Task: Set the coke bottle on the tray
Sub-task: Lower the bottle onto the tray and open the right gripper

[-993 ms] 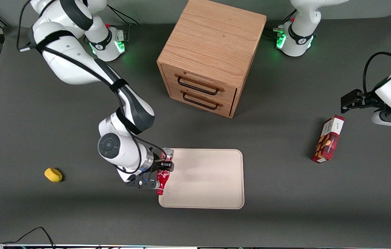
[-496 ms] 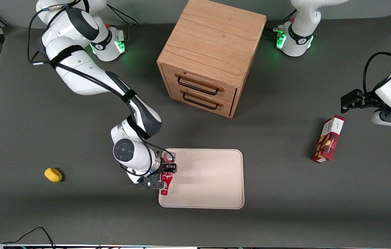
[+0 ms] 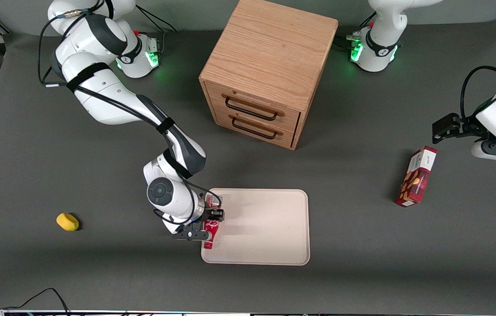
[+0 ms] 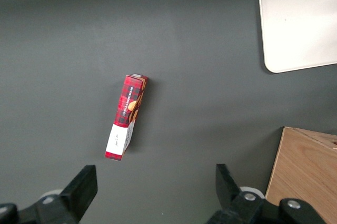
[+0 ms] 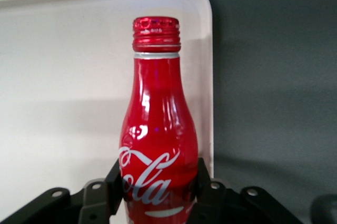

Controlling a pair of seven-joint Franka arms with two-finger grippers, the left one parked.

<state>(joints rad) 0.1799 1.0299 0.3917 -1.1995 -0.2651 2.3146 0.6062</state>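
My right gripper (image 3: 211, 223) is shut on the coke bottle (image 3: 209, 231), a slim red bottle with white script, held lying level over the beige tray (image 3: 265, 228) at the tray's edge toward the working arm's end. In the right wrist view the bottle (image 5: 158, 145) sits between the two black fingers (image 5: 117, 182), its red cap pointing along the tray (image 5: 63, 87) beside the tray's rim. I cannot tell whether the bottle touches the tray. The tray also shows in the left wrist view (image 4: 297, 19).
A wooden two-drawer cabinet (image 3: 269, 70) stands farther from the front camera than the tray. A red snack box (image 3: 416, 176) lies toward the parked arm's end, also in the left wrist view (image 4: 126, 116). A yellow object (image 3: 67, 221) lies toward the working arm's end.
My right gripper has carried the bottle a little further in over the tray's edge and lower; most of the move came in the first half second.
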